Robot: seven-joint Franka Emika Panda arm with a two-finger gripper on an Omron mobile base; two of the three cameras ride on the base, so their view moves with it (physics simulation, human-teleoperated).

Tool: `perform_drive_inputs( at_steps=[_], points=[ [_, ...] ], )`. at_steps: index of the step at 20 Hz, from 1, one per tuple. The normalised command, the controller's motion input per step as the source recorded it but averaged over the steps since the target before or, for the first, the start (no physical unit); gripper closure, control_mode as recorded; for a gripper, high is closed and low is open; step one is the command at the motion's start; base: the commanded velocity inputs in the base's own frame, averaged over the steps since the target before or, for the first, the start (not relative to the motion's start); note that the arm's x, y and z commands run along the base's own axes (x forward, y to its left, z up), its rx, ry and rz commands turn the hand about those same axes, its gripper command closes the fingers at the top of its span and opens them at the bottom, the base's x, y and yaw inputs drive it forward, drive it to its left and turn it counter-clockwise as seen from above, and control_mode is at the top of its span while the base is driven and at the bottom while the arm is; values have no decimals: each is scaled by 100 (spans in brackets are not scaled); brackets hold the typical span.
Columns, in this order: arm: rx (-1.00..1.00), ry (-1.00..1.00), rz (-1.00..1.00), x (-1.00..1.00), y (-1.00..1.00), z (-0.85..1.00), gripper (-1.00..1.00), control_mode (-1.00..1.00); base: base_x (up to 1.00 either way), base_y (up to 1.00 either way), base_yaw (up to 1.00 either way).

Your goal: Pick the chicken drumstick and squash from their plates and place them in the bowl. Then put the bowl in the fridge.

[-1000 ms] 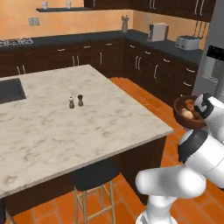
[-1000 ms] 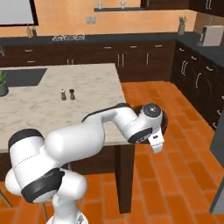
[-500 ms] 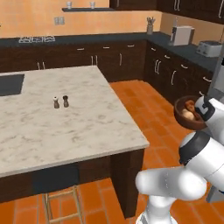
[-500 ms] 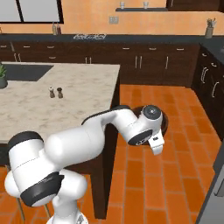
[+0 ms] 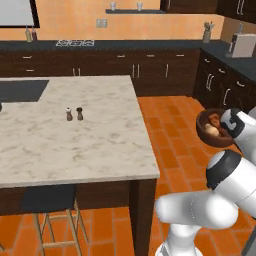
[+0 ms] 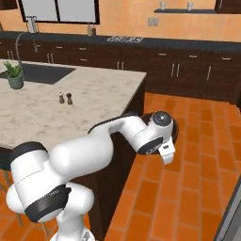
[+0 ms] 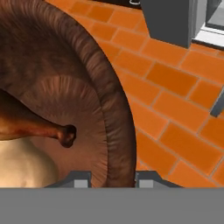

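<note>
The dark brown bowl (image 5: 210, 128) hangs in the air over the orange tile floor, to the right of the island. My gripper (image 5: 231, 126) is shut on its rim. In the hand view the ribbed bowl rim (image 7: 113, 109) runs between my two fingertips, one on either side of it, with my gripper (image 7: 109, 178) at the bottom. Inside the bowl lie the reddish-brown chicken drumstick (image 7: 39, 127) and the pale squash (image 7: 22, 164). The grey fridge (image 7: 171, 19) stands beyond the bowl, its door open on a white interior. The plates are out of view.
The marble-topped island (image 5: 75, 140) carries two small shakers (image 5: 74, 114), a sink (image 6: 42, 73) and a potted plant (image 6: 15, 76). A stool (image 5: 47, 200) stands at its near side. Dark cabinets line the back wall.
Both base views have swung, so the island and cabinets have slid across the picture; the camera has moved. The bowl stays in my gripper as before.
</note>
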Motion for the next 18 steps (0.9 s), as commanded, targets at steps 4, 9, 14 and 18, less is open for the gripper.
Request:
perform_drive_inputs(
  at_steps=[4, 9, 14, 18],
  points=[
    [0, 0, 0, 0, 0, 0, 100, 100, 99, -31, 0],
    [0, 0, 0, 0, 0, 0, 100, 100, 45, -58, 0],
    [0, 0, 0, 0, 0, 0, 100, 100, 6, -84, 0],
    [0, 0, 0, 0, 0, 0, 100, 100, 82, -20, -4]
  ],
)
